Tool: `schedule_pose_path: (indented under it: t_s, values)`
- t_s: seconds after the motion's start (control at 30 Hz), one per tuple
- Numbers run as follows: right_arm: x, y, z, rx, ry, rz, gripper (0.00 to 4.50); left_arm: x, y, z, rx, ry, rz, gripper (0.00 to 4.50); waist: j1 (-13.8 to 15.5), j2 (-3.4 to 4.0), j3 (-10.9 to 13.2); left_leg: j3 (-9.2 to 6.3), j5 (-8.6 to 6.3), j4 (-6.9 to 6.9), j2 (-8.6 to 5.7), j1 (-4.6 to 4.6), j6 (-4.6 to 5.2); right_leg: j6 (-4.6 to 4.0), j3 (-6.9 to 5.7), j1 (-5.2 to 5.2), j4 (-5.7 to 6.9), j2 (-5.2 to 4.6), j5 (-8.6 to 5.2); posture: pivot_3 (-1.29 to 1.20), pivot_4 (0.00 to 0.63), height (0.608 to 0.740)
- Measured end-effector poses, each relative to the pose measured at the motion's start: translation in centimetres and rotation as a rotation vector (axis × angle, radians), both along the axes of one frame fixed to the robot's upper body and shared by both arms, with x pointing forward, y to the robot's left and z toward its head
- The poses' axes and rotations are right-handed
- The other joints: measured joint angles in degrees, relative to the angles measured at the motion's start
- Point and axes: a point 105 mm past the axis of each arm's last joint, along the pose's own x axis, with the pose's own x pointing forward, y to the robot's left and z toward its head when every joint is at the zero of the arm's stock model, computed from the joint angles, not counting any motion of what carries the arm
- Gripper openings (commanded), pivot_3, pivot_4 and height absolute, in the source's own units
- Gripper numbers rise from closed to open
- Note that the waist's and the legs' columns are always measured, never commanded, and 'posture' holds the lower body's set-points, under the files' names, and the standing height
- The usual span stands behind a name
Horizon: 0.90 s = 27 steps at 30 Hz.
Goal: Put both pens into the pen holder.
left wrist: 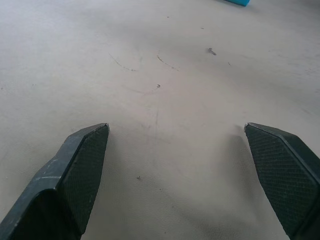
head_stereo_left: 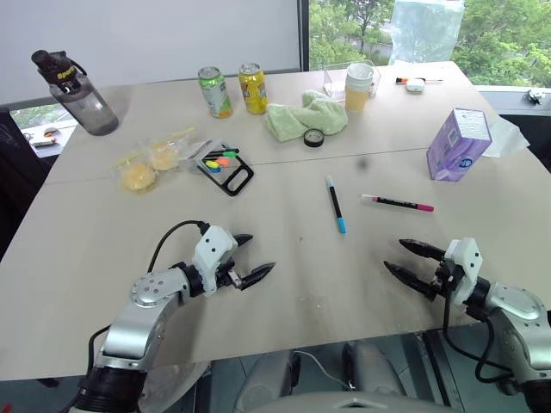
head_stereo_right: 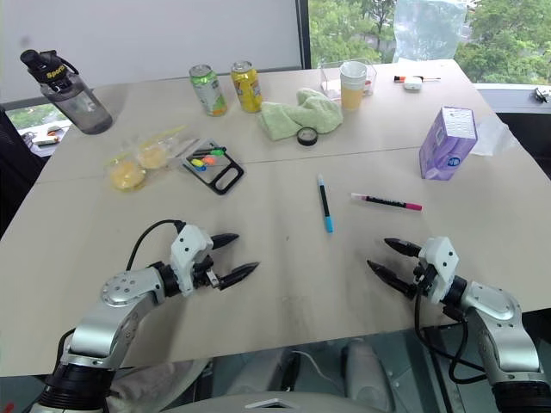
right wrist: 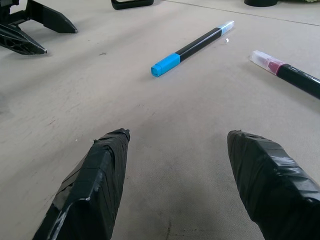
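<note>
Both pincers, left [head_stereo_left: 255, 256] and right [head_stereo_left: 403, 258], are hovering wide open and empty over the beige tabletop [head_stereo_left: 293, 275]. Lying between and beyond them are the slim black blue-ended pen [head_stereo_left: 335, 205] and the slim black pink-ended pen [head_stereo_left: 398, 203]; the flat black plastic pen holder [head_stereo_left: 225, 167] is sitting farther beyond the left pincer.

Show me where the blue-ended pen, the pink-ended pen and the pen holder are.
Blue-ended pen [head_stereo_left: 334, 204], left eye view, middle of the black barrel.
Pink-ended pen [head_stereo_left: 398, 203], left eye view, middle of the black barrel.
Pen holder [head_stereo_left: 237, 179], left eye view, on the open loop frame.
</note>
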Motion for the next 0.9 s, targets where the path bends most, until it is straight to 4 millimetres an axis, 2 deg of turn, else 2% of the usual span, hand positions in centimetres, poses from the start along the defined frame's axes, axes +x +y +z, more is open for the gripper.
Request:
schedule_pose_path:
  t_s: [0.53, 0.9]
  values:
    - [1.4, -0.5, 0.0, -0.010, -0.016, 0.008, 3.36, 0.0, 0.0, 0.2, -0.038, 0.011, 0.005, 4.46, 0.01, 0.00, 0.00, 0.01, 0.00, 0.00, 0.00, 0.00, 0.00, 0.00, -0.01, 0.00, 0.01, 0.00, 0.00, 0.00, 0.150, 0.740]
    - [3.2, -0.4, 0.5, -0.025, -0.056, 0.006, 3.36, 0.4, -0.2, 0.6, -0.082, 0.025, -0.017, 4.46, 0.04, -0.01, 0.01, -0.01, 0.01, 0.01, 0.00, -0.01, -0.01, -0.01, -0.02, -0.01, 0.06, 0.00, 0.01, 0.00, 0.150, 0.740]
